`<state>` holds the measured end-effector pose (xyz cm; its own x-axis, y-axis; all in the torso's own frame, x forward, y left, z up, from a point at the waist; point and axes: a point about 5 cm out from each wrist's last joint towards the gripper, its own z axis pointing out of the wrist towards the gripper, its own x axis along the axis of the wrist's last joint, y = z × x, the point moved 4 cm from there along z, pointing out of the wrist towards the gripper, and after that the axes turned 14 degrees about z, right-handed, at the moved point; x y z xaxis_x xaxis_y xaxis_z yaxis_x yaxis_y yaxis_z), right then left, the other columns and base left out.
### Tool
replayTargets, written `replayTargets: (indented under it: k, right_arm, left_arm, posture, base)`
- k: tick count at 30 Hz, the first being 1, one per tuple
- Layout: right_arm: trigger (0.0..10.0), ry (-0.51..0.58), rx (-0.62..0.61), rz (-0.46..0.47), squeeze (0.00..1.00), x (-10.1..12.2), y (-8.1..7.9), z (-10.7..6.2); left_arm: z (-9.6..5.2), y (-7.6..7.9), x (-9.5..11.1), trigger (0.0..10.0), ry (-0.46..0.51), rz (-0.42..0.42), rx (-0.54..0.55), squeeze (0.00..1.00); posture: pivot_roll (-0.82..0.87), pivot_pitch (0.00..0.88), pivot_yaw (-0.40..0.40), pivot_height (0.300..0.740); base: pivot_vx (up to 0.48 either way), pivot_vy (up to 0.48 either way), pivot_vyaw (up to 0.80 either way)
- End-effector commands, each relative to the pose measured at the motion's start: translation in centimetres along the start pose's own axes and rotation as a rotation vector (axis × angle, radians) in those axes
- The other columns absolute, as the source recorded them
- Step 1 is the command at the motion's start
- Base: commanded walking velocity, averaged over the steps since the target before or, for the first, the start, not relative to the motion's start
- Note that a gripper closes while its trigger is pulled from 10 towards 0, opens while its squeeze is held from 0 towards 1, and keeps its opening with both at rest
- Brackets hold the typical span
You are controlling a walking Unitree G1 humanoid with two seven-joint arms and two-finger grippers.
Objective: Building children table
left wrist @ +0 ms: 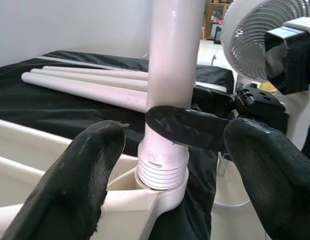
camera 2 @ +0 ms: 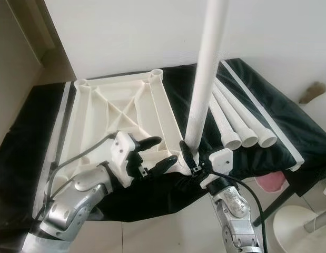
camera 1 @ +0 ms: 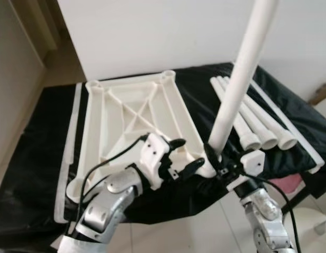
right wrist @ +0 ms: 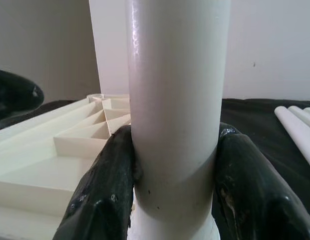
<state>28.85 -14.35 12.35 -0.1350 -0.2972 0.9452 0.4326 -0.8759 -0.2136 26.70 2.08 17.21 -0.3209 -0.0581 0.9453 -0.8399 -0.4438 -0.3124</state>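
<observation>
Both pincers meet at the tabletop's [camera 1: 134,113] near corner, near the middle of the left eye view. Right pincer [camera 1: 215,158] clamps the upright leg [camera 1: 239,79] just above its base; left pincer [camera 1: 181,158] is spread wide beside it. Three spare legs [camera 1: 252,124] lie at 3 o'clock on black cloth [camera 1: 36,158].

Left wrist view: leg's threaded end sits in the corner socket [left wrist: 160,192], fan [left wrist: 267,35] behind.

Right wrist view: fingers [right wrist: 107,190] press both sides of the leg.

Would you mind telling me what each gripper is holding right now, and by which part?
The right gripper clamps the upright table leg just above its threaded foot. The left gripper is open beside the tabletop's corner socket, holding nothing.
</observation>
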Motion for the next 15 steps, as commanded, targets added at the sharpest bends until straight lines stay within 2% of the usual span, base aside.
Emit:
replayTargets:
  k: [1,12,15]
  right_arm:
    - [10.0,-0.17,-0.082,0.044,0.0,-3.58,1.6,-1.88]
    - [10.0,-0.254,-0.053,-0.08,0.0,-4.21,2.0,-1.35]
    - [10.0,-0.284,-0.082,-0.092,0.0,-4.52,2.4,-1.24]
  left_arm:
    - [-0.09,-0.35,-0.09,10.0,-0.015,0.014,0.009,0.0]
    - [-0.09,-0.39,-0.03,10.0,-0.014,0.013,0.011,0.0]
    - [-0.1,-0.4,-0.03,10.0,-0.014,0.014,0.012,0.0]
  posture:
    - [0.0,0.0,0.065,0.74]
    - [0.0,0.0,0.063,0.74]
    - [0.0,0.0,0.063,0.74]
  base:
    - [0.0,0.0,0.0]
    - [0.0,0.0,0.0]
    - [0.0,0.0,0.0]
